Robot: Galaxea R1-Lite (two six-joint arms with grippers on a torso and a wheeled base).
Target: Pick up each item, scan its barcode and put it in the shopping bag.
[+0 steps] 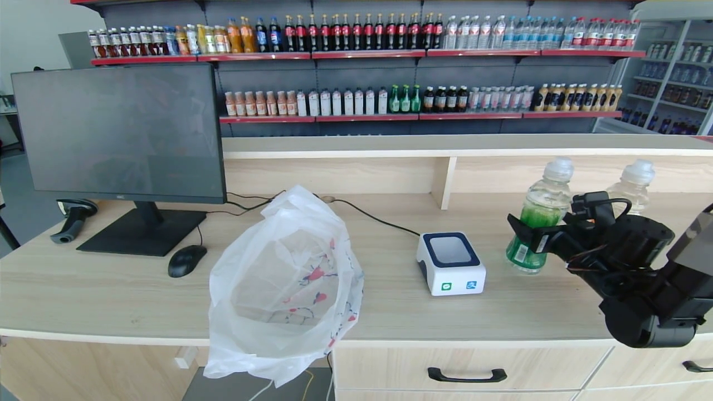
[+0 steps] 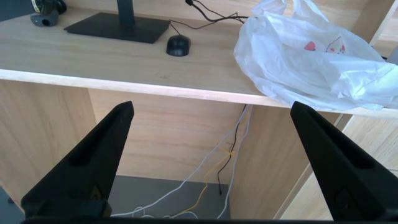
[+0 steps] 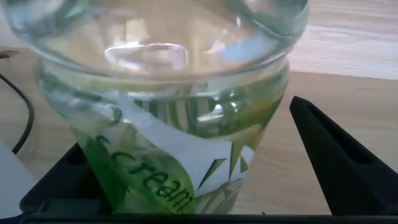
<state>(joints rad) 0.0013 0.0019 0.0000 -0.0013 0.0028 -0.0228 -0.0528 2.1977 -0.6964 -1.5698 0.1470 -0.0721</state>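
A clear bottle with a green label (image 1: 538, 218) stands upright on the wooden counter (image 1: 111, 289), right of the white barcode scanner (image 1: 450, 263). My right gripper (image 1: 532, 236) is open around the green bottle's (image 3: 174, 149) lower half, one finger (image 3: 342, 168) on each side, with a gap still showing beside the bottle. A second clear bottle (image 1: 632, 186) stands behind my right arm. The white plastic shopping bag (image 1: 284, 289) sits open at the counter's front edge. My left gripper (image 2: 211, 109) is open and empty in front of the counter edge, near the shopping bag (image 2: 311, 56).
A monitor (image 1: 120, 131) on its stand, a black mouse (image 1: 186, 260) and a handheld scanner (image 1: 72, 220) occupy the counter's left. Cables run behind the bag. A raised shelf edge (image 1: 445, 150) bounds the counter's back. Drawers with handles (image 1: 467, 376) sit below.
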